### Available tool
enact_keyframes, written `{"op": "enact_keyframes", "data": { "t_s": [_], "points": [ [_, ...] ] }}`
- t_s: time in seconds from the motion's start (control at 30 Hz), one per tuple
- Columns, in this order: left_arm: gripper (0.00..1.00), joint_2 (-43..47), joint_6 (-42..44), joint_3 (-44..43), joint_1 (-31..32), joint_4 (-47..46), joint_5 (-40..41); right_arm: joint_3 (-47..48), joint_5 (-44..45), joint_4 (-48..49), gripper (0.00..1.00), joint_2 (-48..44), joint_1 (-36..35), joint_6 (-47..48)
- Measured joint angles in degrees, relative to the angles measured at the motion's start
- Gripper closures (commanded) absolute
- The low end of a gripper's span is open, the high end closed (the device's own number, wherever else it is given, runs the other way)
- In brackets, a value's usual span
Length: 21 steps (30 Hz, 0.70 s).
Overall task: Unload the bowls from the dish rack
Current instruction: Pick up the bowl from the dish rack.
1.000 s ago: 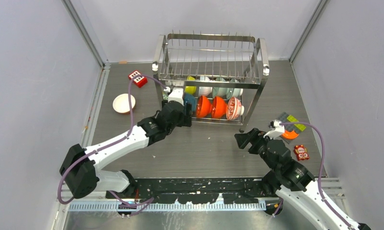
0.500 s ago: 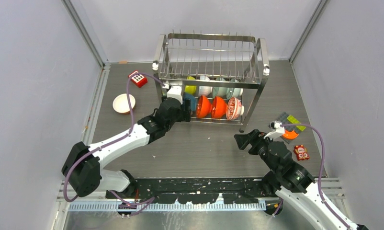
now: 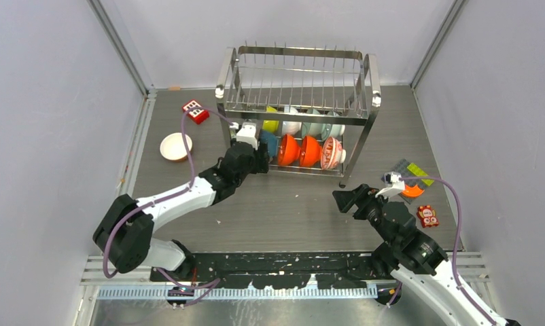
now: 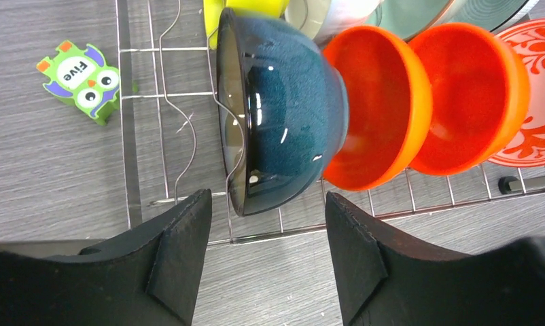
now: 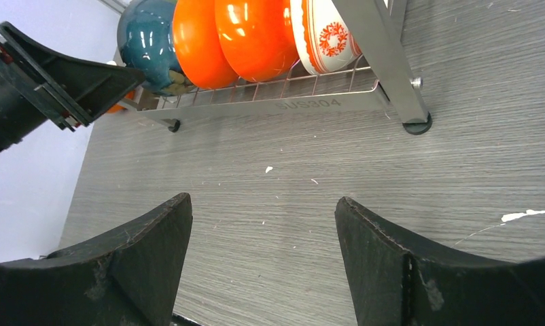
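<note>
**Open left gripper is lining up on the dark blue bowl at the rack's left end**

We are looking first at the dish rack (image 3: 375,81), which is standing at the far middle of the table (image 3: 290,210). On its lower shelf four bowls are standing on edge in a row. From the left these are the dark blue bowl (image 4: 283,115), two orange bowls (image 4: 378,109) (image 4: 470,95), and the red-and-white patterned bowl (image 4: 538,102) at the right end. Each one is leaning against the next, and the blue bowl's rim is resting against a bent wire of the shelf. Behind that row, a lime-yellow bowl (image 3: 271,125), a white bowl (image 3: 291,126) and two pale teal bowls (image 3: 312,127) (image 3: 332,127) are also sitting in the rack. One more bowl, pale and upright (image 3: 175,146), is lying out on the table well to the left of the rack.

The left gripper (image 4: 268,204) is reaching in at the rack's left end with its jaws spread wide. In the wrist view the blue bowl's lower edge is sitting in the gap between them, and we are seeing neither finger pressing on it, so the gripper is gripping nothing. The right gripper (image 5: 263,200) is hovering over bare table in front of the rack's right leg; its jaws are likewise spread wide and carrying nothing.

A green owl toy (image 4: 79,78) is lying on the table beyond the rack's wires.
</note>
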<state>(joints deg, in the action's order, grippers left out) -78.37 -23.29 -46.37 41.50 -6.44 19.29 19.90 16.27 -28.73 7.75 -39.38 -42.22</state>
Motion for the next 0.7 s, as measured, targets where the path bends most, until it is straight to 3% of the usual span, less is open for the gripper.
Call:
{"op": "enact_keyframes", "data": {
  "t_s": [0.47,0.7],
  "points": [
    [0.40,-1.11,0.11,5.60,0.00,-12.59,0.15,-0.31,-1.38,-0.02,0.19,-1.11,0.00,0.02],
    [0.47,-3.54,0.63,5.60,0.00,-15.96,-0.90,-0.31,-1.66,0.00,0.19,-1.53,0.00,0.02]
  ]
}}
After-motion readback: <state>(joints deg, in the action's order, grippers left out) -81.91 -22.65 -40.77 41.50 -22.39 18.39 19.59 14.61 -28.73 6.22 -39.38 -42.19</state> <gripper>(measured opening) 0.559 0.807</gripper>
